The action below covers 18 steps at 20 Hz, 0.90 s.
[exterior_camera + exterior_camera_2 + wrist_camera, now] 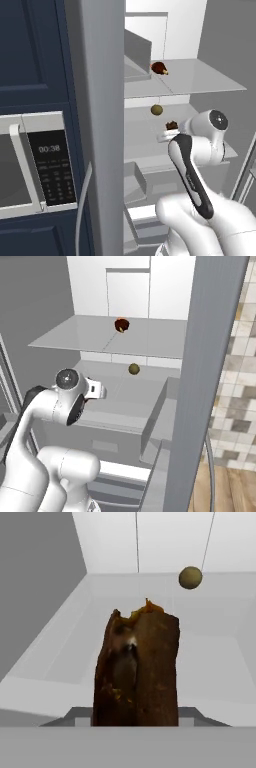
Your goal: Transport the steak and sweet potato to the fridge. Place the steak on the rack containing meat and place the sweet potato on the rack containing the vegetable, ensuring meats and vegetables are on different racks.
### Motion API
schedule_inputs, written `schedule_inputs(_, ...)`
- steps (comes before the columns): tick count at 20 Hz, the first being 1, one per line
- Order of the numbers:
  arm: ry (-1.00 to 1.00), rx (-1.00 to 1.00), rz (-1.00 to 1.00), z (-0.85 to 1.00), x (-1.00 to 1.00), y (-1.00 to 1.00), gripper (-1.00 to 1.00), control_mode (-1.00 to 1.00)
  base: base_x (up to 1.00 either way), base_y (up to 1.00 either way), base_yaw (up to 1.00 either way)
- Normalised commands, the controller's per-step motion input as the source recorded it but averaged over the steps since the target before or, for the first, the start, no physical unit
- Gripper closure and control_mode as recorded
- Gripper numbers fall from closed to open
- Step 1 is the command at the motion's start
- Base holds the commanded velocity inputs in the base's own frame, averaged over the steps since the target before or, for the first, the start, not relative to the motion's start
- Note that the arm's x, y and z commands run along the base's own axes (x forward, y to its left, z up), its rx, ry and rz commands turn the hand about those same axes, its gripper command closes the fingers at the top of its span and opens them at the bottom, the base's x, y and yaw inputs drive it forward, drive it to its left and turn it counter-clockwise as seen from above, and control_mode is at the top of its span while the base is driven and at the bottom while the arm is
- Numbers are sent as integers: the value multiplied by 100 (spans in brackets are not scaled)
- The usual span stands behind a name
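In the fridge (210, 80), vegetable (156, 109) on middle rack; end effector (169, 131) clamps sweet potato (136, 669).

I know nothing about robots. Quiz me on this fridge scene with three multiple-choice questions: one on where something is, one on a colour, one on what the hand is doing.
1. Where does the olive-green ball lie?
A. On the upper shelf
B. On the shelf below it
C. In the microwave

2. What colour is the lump in the hand?
A. Dark brown
B. White
C. Blue

3. How is the hand?
A. Wide open and empty
B. Shut on the lump
C. Resting on the microwave

Answers:
1 B: the olive-green ball sits on the middle shelf, under the upper shelf, where the steak lies.
2 A: the sweet potato shows dark brown up close in the hand view.
3 B: the hand holds the sweet potato, raised over the middle shelf.
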Motion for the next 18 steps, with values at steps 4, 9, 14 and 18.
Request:
schedule_inputs(4,0,0,0,-38,55,0,100,-100,0,0,0)
schedule_inputs(9,3,0,0,-42,54,0,100,-100,0,0,0)
schedule_inputs(14,11,0,0,-43,58,0,100,-100,0,0,0)
schedule_inputs(18,9,0,0,-43,57,0,100,-100,0,0,0)
